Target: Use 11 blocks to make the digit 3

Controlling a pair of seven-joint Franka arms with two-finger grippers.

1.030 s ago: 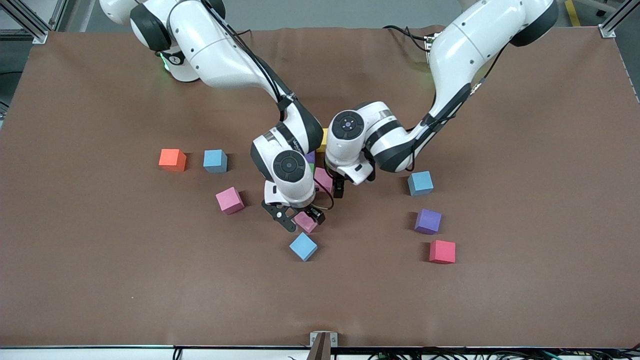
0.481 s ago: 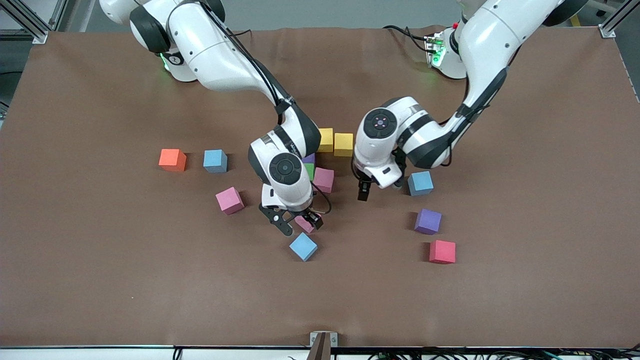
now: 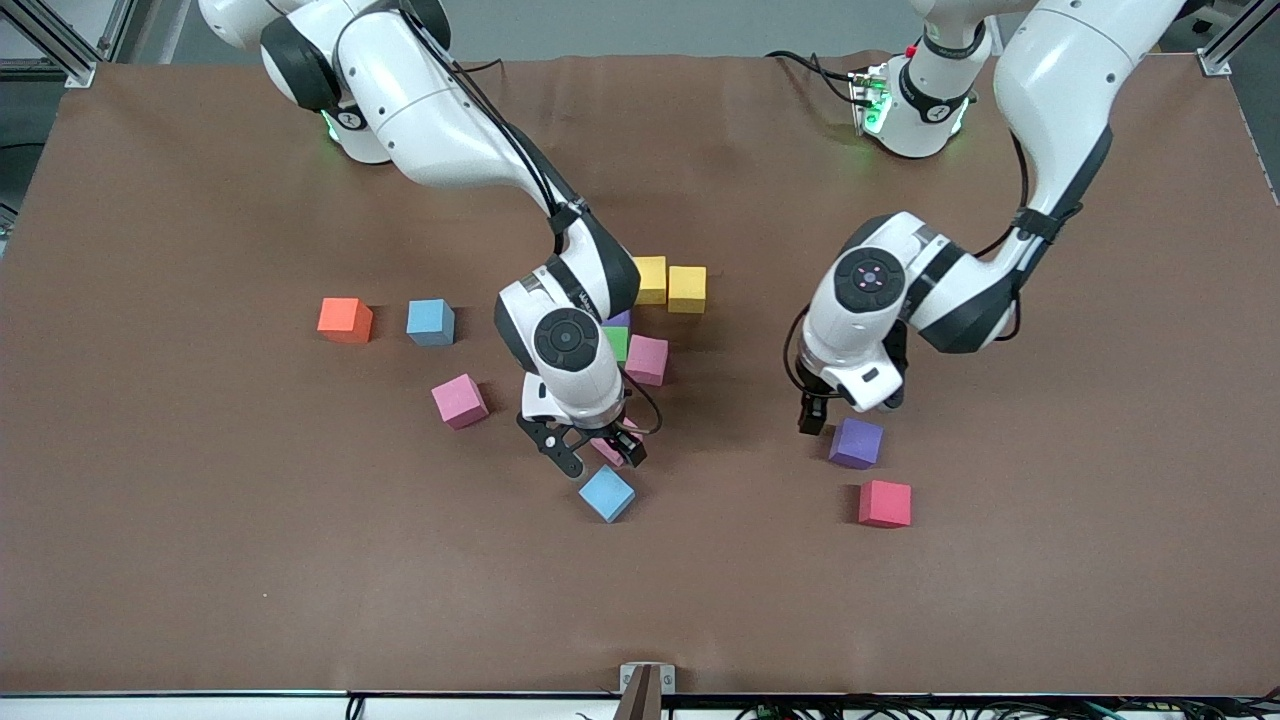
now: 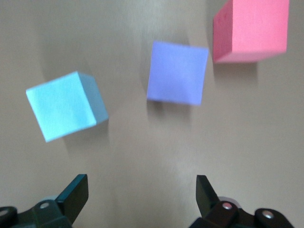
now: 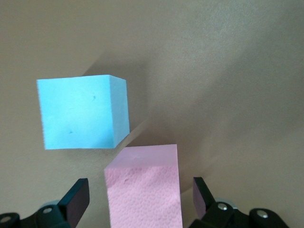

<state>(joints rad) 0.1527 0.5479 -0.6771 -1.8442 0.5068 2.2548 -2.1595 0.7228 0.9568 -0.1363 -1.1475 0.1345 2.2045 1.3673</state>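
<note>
From the front we judge the digit 3 (image 3: 645, 320) partly built mid-table; the left wrist view shows our left gripper (image 4: 140, 190) wide over the purple block (image 4: 177, 72), the right wrist view our right gripper (image 5: 140, 197) astride the pink block (image 5: 145, 187), needing closure.

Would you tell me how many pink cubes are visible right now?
3 pink cubes: one beside the green cube, one toward the right arm's end, one inside the open right gripper; others may be hidden.
</note>
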